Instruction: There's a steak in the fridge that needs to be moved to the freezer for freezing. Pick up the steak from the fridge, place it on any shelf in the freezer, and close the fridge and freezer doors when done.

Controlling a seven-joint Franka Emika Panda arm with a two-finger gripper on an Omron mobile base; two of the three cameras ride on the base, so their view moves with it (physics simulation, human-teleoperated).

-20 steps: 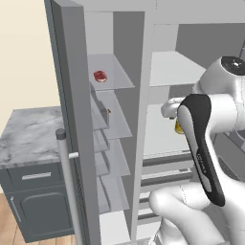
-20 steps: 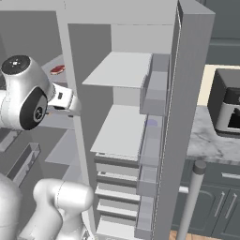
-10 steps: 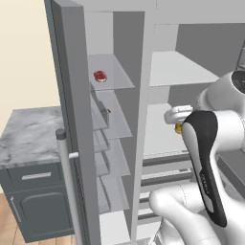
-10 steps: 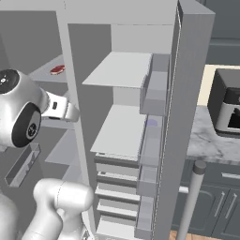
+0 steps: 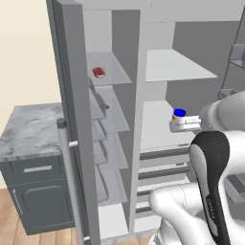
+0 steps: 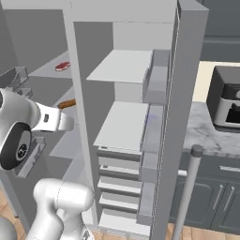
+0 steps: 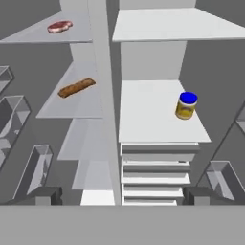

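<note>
Hand view looks straight into the open unit, with my two dark fingertips point(image 7: 45, 195) standing far apart at the bottom — my hand point(image 7: 122, 196) is spread wide and holds nothing. The steak point(image 7: 60, 26) lies on the top glassy shelf point(image 7: 28, 34) of the freezer point(image 7: 72, 110), the narrower compartment on the left of that view, well away from me. One shelf lower rests an orange-brown stick-shaped item point(image 7: 76, 88). In the fridge point(image 7: 160, 110), on the second solid white shelf point(image 7: 143, 119), a yellow jar point(image 7: 185, 106) with a blue lid stands upright near its right edge.

From the left base view, the steak point(image 5: 99, 72) shows as a small red slab on the upper translucent shelf point(image 5: 115, 72), behind the edge of the open grey freezer door point(image 5: 72, 119) with its silver bar handle point(image 5: 67, 177). The jar point(image 5: 179, 115) sits just behind my wrist. A marble counter point(image 5: 28, 129) over dark cabinets stands to the left.

In the right base view, the steak point(image 6: 62, 66) lies far up on the left, and the fridge door point(image 6: 185, 117) stands open — beyond it a dark appliance point(image 6: 227, 105) sits on a counter point(image 6: 201, 136).
</note>
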